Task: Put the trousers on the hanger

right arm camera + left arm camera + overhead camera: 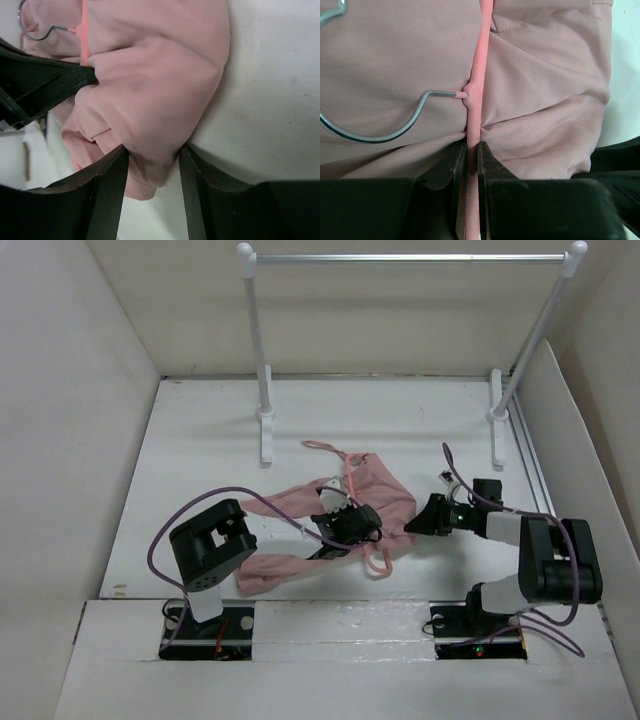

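Observation:
The dusty-pink trousers (385, 502) lie crumpled on the white table between the two arms, one leg trailing towards the near left. The hanger (476, 75) lies across them, its thin pink bar running over the fabric and its metal hook curling off to the left. My left gripper (471, 150) is shut on that bar just below the hook's root, and it sits over the middle of the cloth (345, 525). At the garment's right edge my right gripper (152, 152) is closing on a thick fold of the trousers (150, 75) between both fingers.
A white-and-metal garment rail stand (410, 257) rises at the back, its two feet on the table behind the trousers. Cream walls box in the table on the left, right and rear. Purple cables loop off both arms.

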`<state>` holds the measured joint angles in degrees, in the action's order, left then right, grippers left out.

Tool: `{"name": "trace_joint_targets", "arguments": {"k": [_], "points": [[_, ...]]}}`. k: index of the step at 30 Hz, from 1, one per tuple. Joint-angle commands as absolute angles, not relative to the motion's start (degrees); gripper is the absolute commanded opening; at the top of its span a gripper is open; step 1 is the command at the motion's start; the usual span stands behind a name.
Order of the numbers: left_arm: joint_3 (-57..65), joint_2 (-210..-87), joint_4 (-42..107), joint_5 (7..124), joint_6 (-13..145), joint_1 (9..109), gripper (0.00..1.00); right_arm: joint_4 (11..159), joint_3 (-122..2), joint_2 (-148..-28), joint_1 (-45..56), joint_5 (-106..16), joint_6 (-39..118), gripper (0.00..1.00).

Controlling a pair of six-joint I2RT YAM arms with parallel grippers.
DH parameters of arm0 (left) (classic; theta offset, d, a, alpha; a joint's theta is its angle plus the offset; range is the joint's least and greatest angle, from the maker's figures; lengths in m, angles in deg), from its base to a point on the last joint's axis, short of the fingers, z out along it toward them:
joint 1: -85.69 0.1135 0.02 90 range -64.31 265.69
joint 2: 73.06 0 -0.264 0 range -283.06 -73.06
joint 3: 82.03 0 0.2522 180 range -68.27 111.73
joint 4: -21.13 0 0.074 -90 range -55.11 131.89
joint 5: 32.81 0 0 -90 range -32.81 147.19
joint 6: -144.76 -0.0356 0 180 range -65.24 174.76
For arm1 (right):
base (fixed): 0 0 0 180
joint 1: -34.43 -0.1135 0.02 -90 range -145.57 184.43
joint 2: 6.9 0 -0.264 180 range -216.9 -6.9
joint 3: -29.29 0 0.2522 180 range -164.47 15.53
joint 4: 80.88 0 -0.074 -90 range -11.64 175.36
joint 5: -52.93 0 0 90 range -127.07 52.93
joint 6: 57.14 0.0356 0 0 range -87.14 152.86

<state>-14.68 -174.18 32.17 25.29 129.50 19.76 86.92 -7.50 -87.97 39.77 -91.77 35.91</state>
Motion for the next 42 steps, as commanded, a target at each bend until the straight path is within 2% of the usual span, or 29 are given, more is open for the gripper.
{"name": "trace_joint_targets", "arguments": {"k": [1,3,4,6,7,8,10,11,16,21,29,30,34,36,40,42], "points": [[-18.5,-172.3,39.6,22.9,129.6,20.6,0.00,90.0,-6.1,-91.7,41.1,-94.7,36.2,0.51],[-19.2,-171.8,39.1,23.2,129.6,21.8,0.00,88.5,-7.0,-94.3,42.3,-96.7,34.0,0.48],[-19.6,-171.6,39.0,23.2,129.6,21.8,0.00,87.7,-7.2,-95.1,42.9,-97.4,33.7,0.34],[-19.3,-171.4,39.1,23.0,129.1,21.8,0.00,87.6,-7.2,-96.1,44.5,-99.0,31.9,0.16],[-18.9,-171.3,39.5,22.9,128.9,21.8,0.00,88.7,-7.0,-95.8,46.2,-99.4,32.7,0.02],[-18.6,-171.5,40.2,22.7,128.9,21.8,0.00,89.3,-6.3,-95.2,47.2,-99.5,34.4,0.00],[-17.9,-171.2,41.7,22.0,128.3,22.4,0.00,88.5,-5.7,-91.5,51.4,-99.6,34.7,0.00],[-17.8,-169.6,42.8,21.8,127.9,22.4,0.00,83.5,-7.3,-88.7,54.3,-98.0,31.5,0.00],[-19.0,-164.6,45.0,20.3,126.1,22.4,0.00,75.6,-8.6,-80.8,59.1,-94.9,28.5,0.00],[-20.2,-159.3,46.3,19.7,124.4,22.4,0.00,75.8,-6.5,-77.6,61.6,-92.1,29.3,0.00],[-24.0,-161.9,50.6,21.1,129.9,22.4,0.00,67.7,-5.6,-76.6,64.3,-87.6,21.9,0.00],[-24.2,-162.1,50.6,21.1,130.2,22.4,0.00,67.4,-5.4,-75.8,63.1,-87.6,21.9,0.06],[-22.4,-162.5,50.4,19.7,128.9,20.7,0.00,66.3,-9.3,-71.3,58.2,-84.7,23.3,0.61],[-21.6,-163.3,50.3,20.1,128.7,19.9,0.00,65.6,-13.9,-70.5,54.9,-81.7,22.8,0.68],[-20.3,-164.6,49.4,20.9,128.6,18.8,0.00,79.8,-14.1,-73.3,47.5,-84.5,31.5,0.70],[-20.0,-164.9,49.4,20.8,128.2,18.3,0.00,81.8,-18.1,-75.2,38.5,-80.6,32.4,0.71]]}}
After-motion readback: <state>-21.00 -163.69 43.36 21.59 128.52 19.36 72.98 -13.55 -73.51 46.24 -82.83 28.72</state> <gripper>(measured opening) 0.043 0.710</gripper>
